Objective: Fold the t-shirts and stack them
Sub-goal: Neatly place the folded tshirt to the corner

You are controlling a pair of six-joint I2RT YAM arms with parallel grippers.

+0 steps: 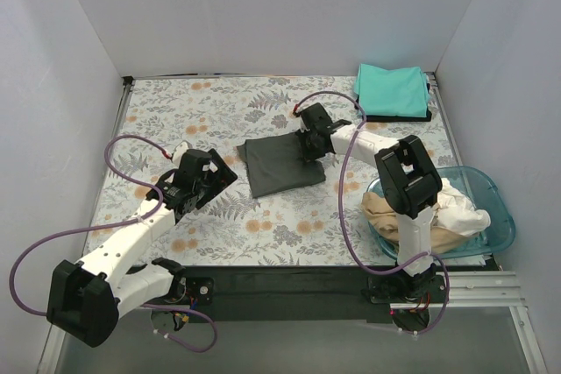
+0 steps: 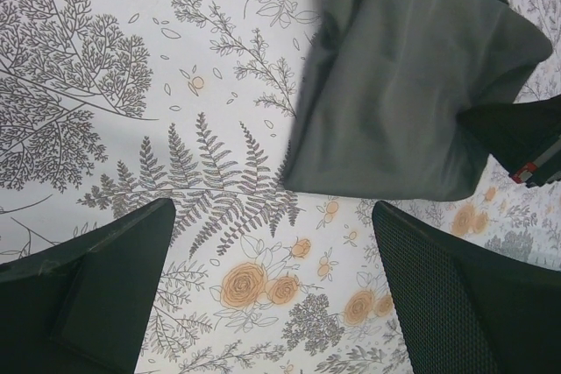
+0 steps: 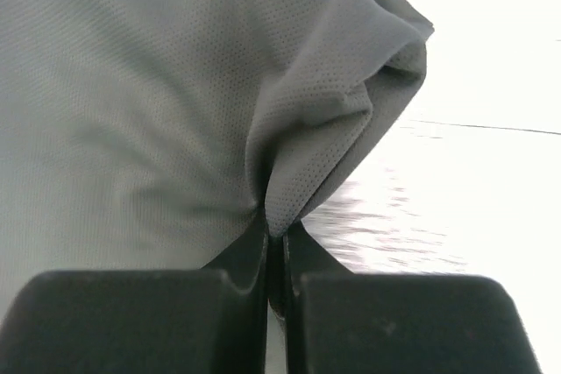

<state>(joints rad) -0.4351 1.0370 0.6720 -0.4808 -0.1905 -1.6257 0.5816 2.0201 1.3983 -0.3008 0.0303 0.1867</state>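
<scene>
A dark grey t-shirt (image 1: 279, 166), folded into a rectangle, lies on the floral table centre. My right gripper (image 1: 308, 151) is shut on its right edge, pinching a fold of the cloth (image 3: 316, 164) between its fingertips. My left gripper (image 1: 219, 179) is open and empty, just left of the grey shirt (image 2: 403, 85), over bare tablecloth. A folded teal t-shirt (image 1: 392, 88) lies on top of a black one (image 1: 399, 116) at the far right corner. Tan (image 1: 394, 214) and white (image 1: 460, 212) shirts sit crumpled in the basin.
A translucent blue plastic basin (image 1: 498, 208) stands at the near right, beside the right arm's base. White walls enclose the table on three sides. The floral tablecloth (image 1: 175, 111) covers the whole table top.
</scene>
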